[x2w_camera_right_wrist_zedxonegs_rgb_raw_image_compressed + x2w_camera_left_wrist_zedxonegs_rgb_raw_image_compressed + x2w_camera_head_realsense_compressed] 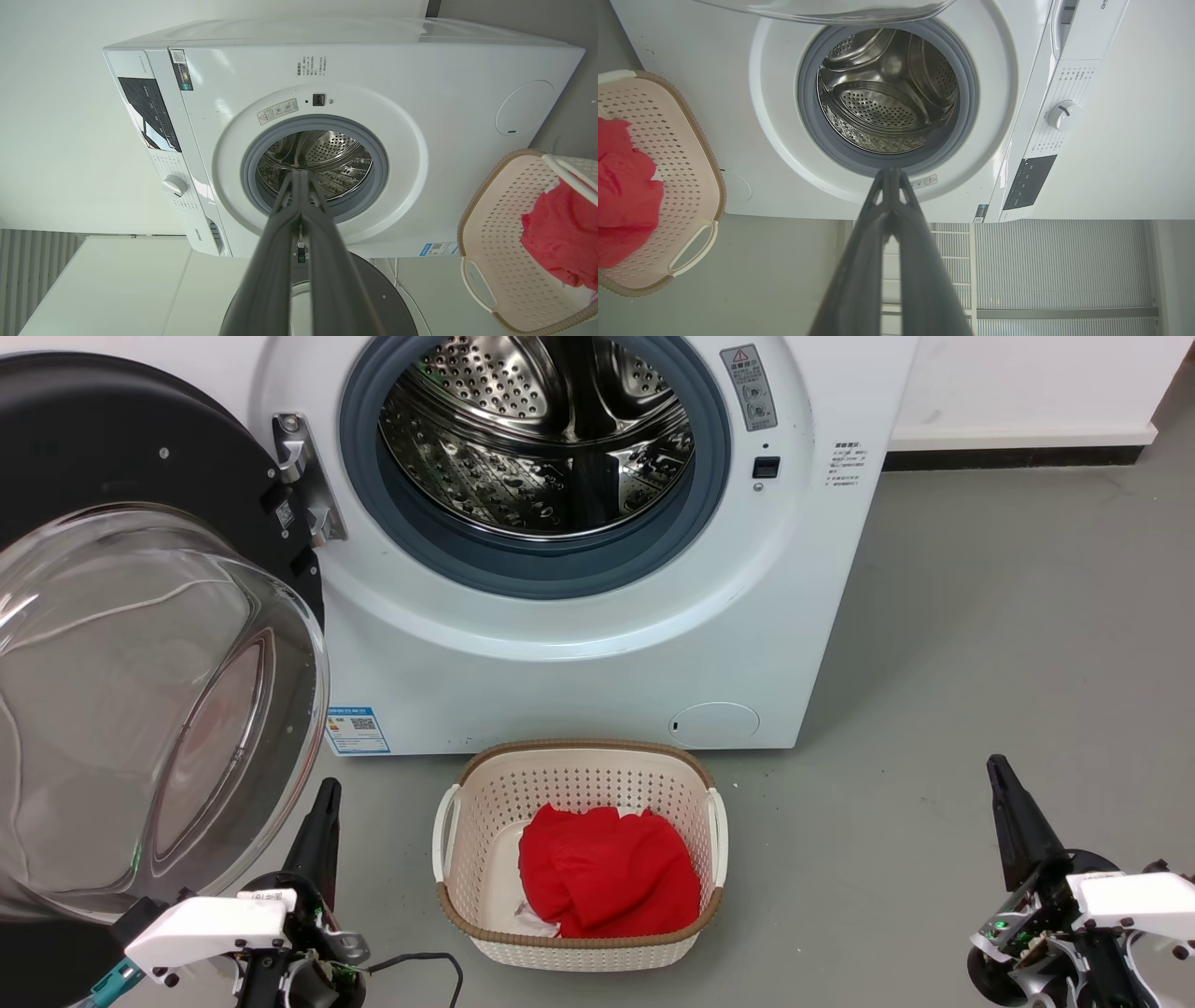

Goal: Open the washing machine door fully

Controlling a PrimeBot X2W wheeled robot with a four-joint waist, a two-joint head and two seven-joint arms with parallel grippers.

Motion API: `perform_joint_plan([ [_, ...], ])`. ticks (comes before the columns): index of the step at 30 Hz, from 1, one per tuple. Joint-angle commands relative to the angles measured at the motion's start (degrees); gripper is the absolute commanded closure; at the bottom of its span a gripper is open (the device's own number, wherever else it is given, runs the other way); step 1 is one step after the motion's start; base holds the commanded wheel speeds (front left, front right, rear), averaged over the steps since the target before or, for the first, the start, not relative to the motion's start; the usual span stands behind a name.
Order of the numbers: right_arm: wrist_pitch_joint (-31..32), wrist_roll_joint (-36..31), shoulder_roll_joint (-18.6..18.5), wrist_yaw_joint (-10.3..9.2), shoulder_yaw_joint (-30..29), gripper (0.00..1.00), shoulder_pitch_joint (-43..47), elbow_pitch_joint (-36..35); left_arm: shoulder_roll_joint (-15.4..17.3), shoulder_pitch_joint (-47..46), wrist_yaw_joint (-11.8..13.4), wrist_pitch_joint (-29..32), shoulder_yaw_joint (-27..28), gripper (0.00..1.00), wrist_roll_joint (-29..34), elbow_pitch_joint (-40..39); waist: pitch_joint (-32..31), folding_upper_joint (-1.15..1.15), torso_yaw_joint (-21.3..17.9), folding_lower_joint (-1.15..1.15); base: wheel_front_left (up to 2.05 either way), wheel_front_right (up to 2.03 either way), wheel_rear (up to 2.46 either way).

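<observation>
The washing machine door (pixel 140 709) stands swung out on its hinge (pixel 303 476) to the left of the drum opening (pixel 537 448), inner face and glass bowl turned toward the head camera. The opening itself is wholly uncovered. Judgement: the step is at or near its end. If any swing is left, it is best taken by the left gripper (pixel 327 793), which sits below and left of the drum opening, just beside the bowl's lower edge. Its jaws are clenched on nothing, the two fingers meeting at the tips in the left wrist view. The closed fingers should press on the black rim rather than the glass, pushing away from the drum opening along the hinge's arc, slowly, and stopping as soon as the hinge resists. The right gripper (pixel 999 775), below and well to the right of the drum opening, is likewise clenched and empty, and is best kept where it is. The washing machine (pixel 579 663) carries the opening in its white front. A cream basket (pixel 579 859) holding a red cloth (pixel 607 877) sits on the floor directly below the drum opening, clear of the door's path. Not established: the door's left and lower edges are cut off by the head view, its outer face and handle are turned away, and whether the hinge has reached its stop cannot be told. Whether the left gripper touches the bowl cannot be told either.
</observation>
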Motion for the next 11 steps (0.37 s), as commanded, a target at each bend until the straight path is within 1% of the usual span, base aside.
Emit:
perform_joint_plan([
  [1, 0.17, 0.01, 0.23, 0.0, -0.09, 1.0, -0.68, 0.1, 0.07, -0.51, -0.21, 0.31, 0.18, 1.0, -0.09, 0.06, 0.0, 0.0, 0.0, 0.0, 0.0, 0.0, 0.0],
  [11, 0.35, -0.23, 0.35, 0.0, -0.32, 1.0, -0.7, 0.11, 0.07, -0.5, -0.21, 0.31, 0.18, 1.0, -0.09, 0.05, 0.0, 0.0, 0.0, 0.0, 0.0, 0.0, 0.0],
])
